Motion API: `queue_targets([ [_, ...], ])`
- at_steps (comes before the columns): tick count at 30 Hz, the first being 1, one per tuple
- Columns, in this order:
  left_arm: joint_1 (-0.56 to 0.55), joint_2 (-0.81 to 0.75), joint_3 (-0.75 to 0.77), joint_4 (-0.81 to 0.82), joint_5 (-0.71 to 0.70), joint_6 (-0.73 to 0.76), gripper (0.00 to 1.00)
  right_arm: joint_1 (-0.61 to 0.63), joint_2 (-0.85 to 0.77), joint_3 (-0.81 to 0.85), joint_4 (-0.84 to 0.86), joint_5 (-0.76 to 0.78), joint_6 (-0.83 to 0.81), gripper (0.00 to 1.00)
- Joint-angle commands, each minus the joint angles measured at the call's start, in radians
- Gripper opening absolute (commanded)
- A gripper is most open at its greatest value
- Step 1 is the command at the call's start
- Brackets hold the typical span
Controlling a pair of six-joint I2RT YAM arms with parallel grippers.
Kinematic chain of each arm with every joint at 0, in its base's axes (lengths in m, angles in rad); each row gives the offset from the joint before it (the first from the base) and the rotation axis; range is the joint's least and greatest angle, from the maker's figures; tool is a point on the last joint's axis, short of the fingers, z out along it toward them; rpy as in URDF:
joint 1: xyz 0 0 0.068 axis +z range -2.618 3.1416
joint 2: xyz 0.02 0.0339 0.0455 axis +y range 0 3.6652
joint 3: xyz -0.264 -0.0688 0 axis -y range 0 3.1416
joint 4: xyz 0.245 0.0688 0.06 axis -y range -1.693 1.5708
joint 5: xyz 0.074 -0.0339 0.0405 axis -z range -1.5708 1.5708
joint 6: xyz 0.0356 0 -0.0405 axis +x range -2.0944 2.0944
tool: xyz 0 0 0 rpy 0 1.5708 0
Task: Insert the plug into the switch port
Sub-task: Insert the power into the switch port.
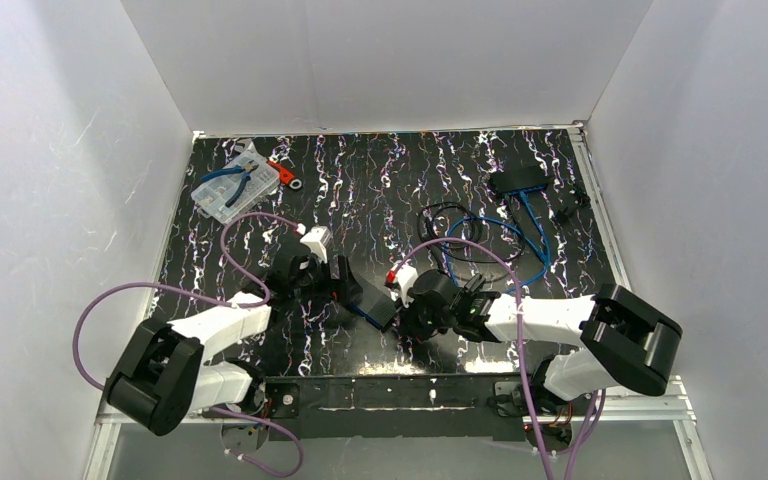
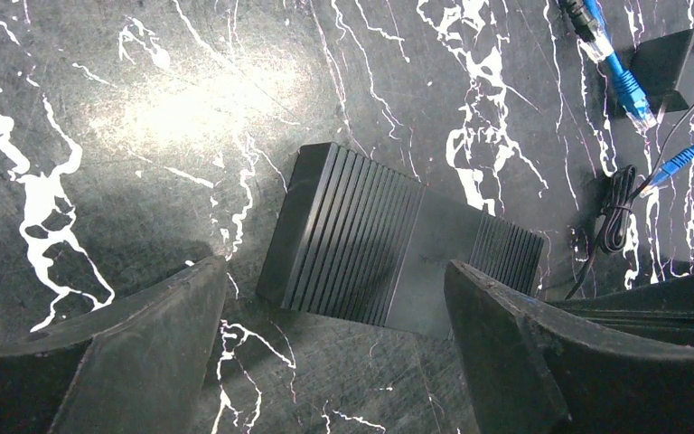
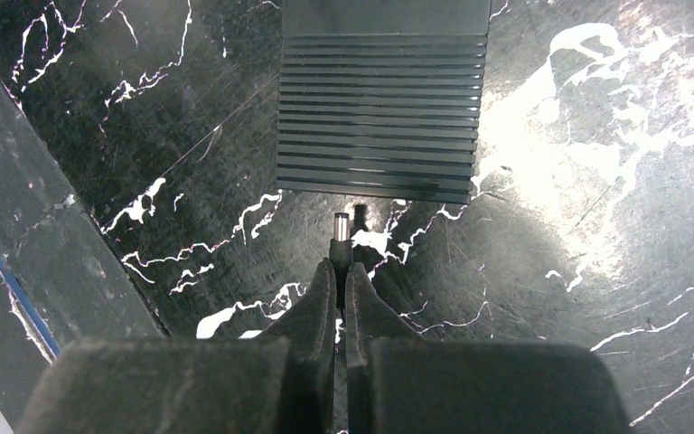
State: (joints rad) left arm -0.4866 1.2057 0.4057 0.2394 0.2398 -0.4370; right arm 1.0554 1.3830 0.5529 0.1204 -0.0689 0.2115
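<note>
While the left gripper (image 2: pixel 332 271) hangs open astride the switch (image 2: pixel 389 244), the right gripper (image 3: pixel 343 271) pinches the plug (image 3: pixel 341 228), its tip pointing straight at the switch's near edge, just short of it.

The switch (image 2: pixel 389 253) lies on the bench (image 1: pixel 360 180) under the left hand (image 2: pixel 336 280); the plug (image 3: pixel 342 228), in the right hand (image 3: pixel 342 271), sits just beside it.

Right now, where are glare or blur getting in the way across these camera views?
Left wrist: a bright glare patch on the table, switch sharp, left gripper slightly soft in the foreground. Right wrist: glare right of the switch, plug tip shiny but clear. Top external: evenly lit, no blur.
</note>
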Motion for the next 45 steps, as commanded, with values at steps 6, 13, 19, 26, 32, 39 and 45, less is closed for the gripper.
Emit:
queue_targets([
  [6,-0.003,0.102,0.055,0.082,0.040,0.018,0.89,0.007,0.010,0.004,0.077,0.038,0.022,0.01],
  [13,-0.003,0.153,0.062,0.121,0.080,0.017,0.88,0.006,0.025,0.003,0.089,0.049,0.029,0.01],
  [19,-0.003,0.159,0.057,0.115,0.095,0.014,0.87,0.006,0.038,0.003,0.100,0.058,0.031,0.01],
  [26,-0.003,0.137,0.035,0.098,0.094,0.008,0.86,0.008,0.033,0.005,0.108,0.054,0.034,0.01],
  [32,-0.003,0.131,0.020,0.096,0.101,-0.009,0.86,0.011,0.030,0.013,0.107,0.050,0.036,0.01],
  [39,-0.003,0.117,-0.007,0.090,0.100,-0.026,0.85,0.020,0.032,0.022,0.108,0.057,0.044,0.01],
  [45,-0.003,0.115,-0.014,0.080,0.108,-0.036,0.84,0.028,0.042,0.036,0.110,0.063,0.047,0.01],
])
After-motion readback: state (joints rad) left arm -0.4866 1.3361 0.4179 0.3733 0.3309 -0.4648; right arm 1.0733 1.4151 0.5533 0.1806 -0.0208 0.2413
